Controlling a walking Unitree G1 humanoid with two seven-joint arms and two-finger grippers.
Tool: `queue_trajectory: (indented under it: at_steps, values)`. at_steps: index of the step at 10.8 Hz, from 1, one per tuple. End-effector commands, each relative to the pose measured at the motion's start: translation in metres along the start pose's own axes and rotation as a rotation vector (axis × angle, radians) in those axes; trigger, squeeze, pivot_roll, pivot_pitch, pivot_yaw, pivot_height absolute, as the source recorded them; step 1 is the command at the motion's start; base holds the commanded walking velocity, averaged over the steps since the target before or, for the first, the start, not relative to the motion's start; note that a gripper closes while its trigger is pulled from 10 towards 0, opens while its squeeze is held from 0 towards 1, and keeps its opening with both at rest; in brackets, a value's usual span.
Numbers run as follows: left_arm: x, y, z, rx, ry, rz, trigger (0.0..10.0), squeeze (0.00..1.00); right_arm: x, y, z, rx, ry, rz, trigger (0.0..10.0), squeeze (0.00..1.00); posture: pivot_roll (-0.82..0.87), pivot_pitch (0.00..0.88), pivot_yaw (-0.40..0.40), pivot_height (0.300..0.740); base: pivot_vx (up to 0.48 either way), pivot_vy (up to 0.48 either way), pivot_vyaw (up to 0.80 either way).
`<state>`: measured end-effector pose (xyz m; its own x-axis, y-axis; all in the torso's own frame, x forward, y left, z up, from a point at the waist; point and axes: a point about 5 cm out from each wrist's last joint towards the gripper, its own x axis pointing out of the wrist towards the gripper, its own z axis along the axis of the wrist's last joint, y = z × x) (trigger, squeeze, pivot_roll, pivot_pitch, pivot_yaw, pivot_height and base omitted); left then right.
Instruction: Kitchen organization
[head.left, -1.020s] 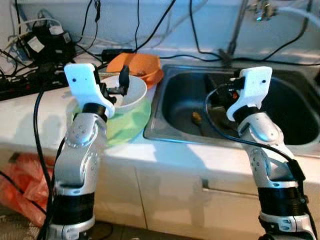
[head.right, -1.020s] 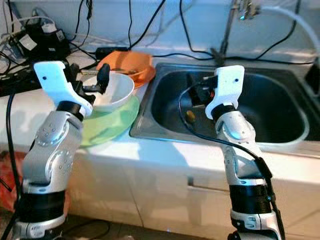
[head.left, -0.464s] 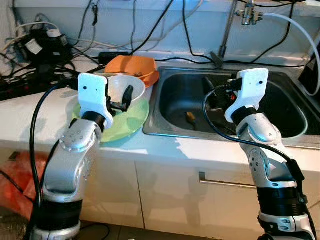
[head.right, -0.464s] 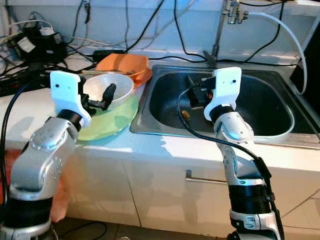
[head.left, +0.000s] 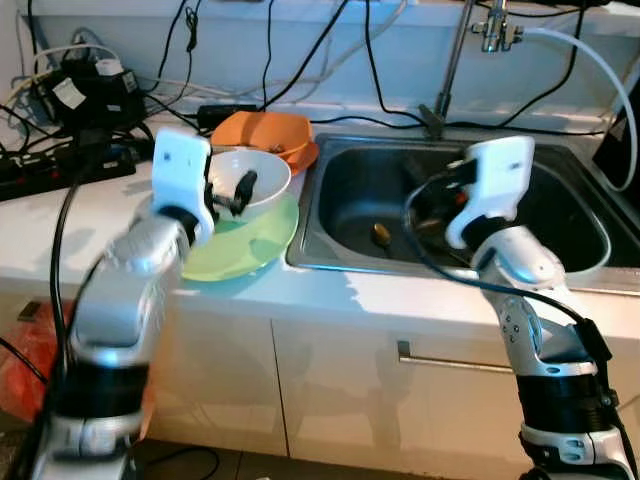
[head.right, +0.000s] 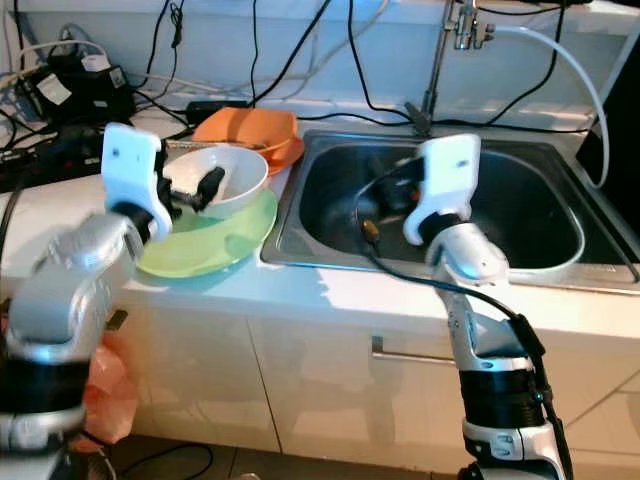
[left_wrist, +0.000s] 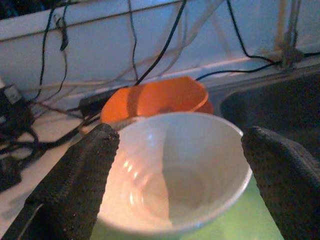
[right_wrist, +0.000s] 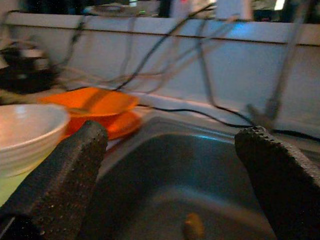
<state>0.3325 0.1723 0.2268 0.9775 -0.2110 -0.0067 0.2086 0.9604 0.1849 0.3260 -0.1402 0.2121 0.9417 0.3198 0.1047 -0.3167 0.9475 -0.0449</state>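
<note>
While the white bowl (head.left: 252, 181) sits on the green plate (head.left: 240, 245) left of the sink (head.left: 450, 215), the left gripper (head.left: 238, 192) hovers at the bowl's near rim and the right gripper (head.left: 440, 195) hangs over the sink, its fingers' state unclear from here

From the left wrist, fingers (left_wrist: 75, 175) are spread wide either side of the bowl (left_wrist: 170, 170), gripping nothing; likely a reach to pick it, next closing on the rim

From the right wrist, fingers (right_wrist: 55, 175) are apart, empty, above the sink (right_wrist: 165, 190)
</note>
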Motion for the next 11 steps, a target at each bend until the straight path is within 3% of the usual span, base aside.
queue_trajectory:
  at_steps: [1,6,11]
  values:
    - [0.003,-0.001,0.001,0.017,0.011,-0.021,10.0,0.0,-0.002,0.003,0.004,-0.012,-0.005,0.028,10.0,0.0,0.04,0.012,0.038,0.74,0.0,0.0,0.0]
    - [0.018,0.0,0.009,0.072,0.054,-0.144,10.0,0.0,-0.01,0.014,0.005,0.032,0.053,0.161,10.0,0.0,0.04,0.038,0.057,0.74,0.0,0.0,0.0]
    - [0.019,-0.003,-0.012,0.222,0.18,-0.328,10.0,0.0,-0.019,0.022,0.003,0.065,0.084,0.178,10.0,0.0,0.04,0.082,0.065,0.74,0.0,0.0,0.0]
